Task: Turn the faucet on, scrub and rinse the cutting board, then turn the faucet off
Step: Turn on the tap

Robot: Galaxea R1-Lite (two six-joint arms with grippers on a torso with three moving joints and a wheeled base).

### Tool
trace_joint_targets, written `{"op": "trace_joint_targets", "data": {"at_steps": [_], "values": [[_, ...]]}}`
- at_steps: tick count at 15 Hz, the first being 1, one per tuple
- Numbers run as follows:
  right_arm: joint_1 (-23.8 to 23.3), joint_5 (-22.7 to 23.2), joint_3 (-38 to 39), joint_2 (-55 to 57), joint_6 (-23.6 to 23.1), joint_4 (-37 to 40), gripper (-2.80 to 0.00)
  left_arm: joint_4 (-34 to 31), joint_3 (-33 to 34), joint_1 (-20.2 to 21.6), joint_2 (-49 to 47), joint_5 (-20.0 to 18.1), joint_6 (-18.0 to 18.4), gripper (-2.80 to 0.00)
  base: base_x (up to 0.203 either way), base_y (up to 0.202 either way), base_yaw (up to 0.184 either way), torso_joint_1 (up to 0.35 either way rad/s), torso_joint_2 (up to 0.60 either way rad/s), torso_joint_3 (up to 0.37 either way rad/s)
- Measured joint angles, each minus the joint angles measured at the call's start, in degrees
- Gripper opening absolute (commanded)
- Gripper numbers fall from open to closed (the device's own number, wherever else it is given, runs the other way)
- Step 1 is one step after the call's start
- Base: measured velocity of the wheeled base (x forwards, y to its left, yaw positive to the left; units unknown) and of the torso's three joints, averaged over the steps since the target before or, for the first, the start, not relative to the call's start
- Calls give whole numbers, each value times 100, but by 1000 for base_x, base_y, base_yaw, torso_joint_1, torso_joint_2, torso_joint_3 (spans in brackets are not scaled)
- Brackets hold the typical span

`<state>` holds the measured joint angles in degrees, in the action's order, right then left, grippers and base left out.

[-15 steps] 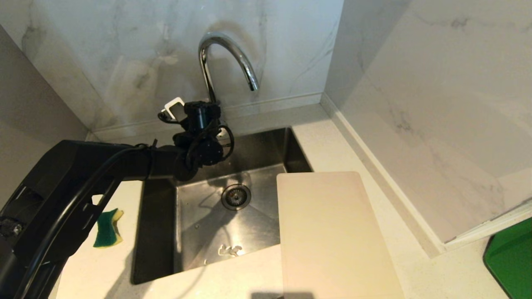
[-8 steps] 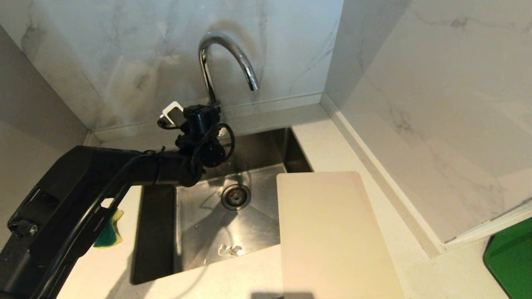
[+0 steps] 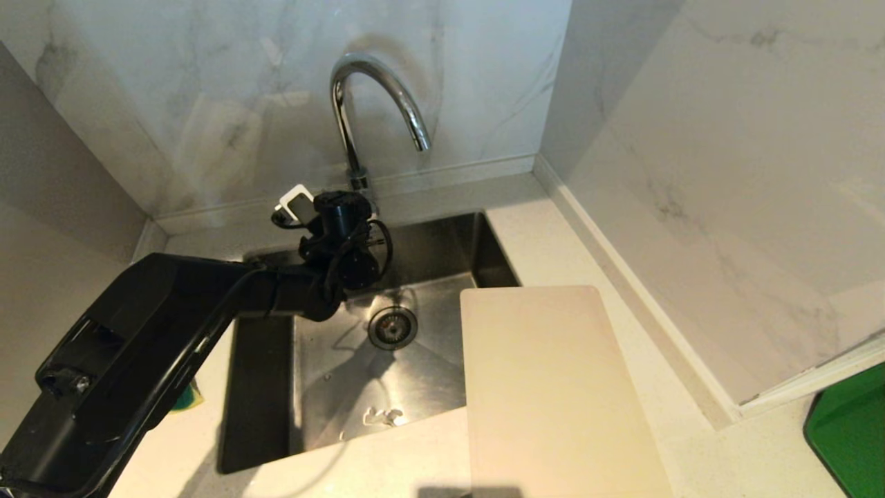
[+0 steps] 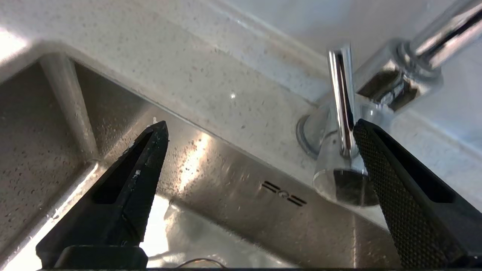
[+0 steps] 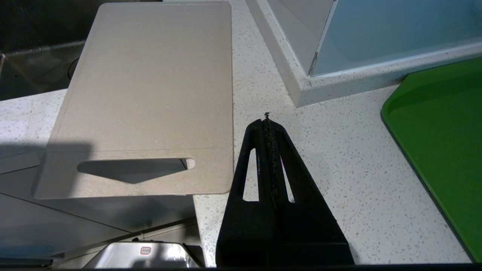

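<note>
Pincer (image 4: 260,128) spread wide, my left arm had dropped beside the chrome gooseneck faucet's thin lever (image 4: 342,109); water not yet on.

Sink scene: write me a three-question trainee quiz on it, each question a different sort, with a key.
1. True or false: water runs from the faucet.
2. Which gripper is at the faucet's lever? A) left gripper B) right gripper C) neither
3. Fill in: one corner of the cutting board hangs over the ____.

Key
1. False: no stream falls from the spout, and the sink shows only a few drops.
2. A: its fingers stand wide open, one finger right beside the lever; contact cannot be told. The right gripper is shut, over the counter beside the board.
3. sink
</note>
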<state>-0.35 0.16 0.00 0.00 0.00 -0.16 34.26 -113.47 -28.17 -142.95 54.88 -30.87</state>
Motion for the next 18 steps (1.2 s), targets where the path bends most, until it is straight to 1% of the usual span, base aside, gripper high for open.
{"op": "trace_joint_targets", "data": {"at_steps": [10,15,18], "values": [[0,-1,0,0,0,0,-280,-48,10,63,26,-32,12,0,0,0,0,0,0,0],[0,0,0,0,0,0,-280,-436,16,-6,147,-4,-14,0,0,0,0,0,0,0],[0,0,0,0,0,0,-280,-740,18,-79,224,3,-193,0,0,0,0,0,0,0]]}}
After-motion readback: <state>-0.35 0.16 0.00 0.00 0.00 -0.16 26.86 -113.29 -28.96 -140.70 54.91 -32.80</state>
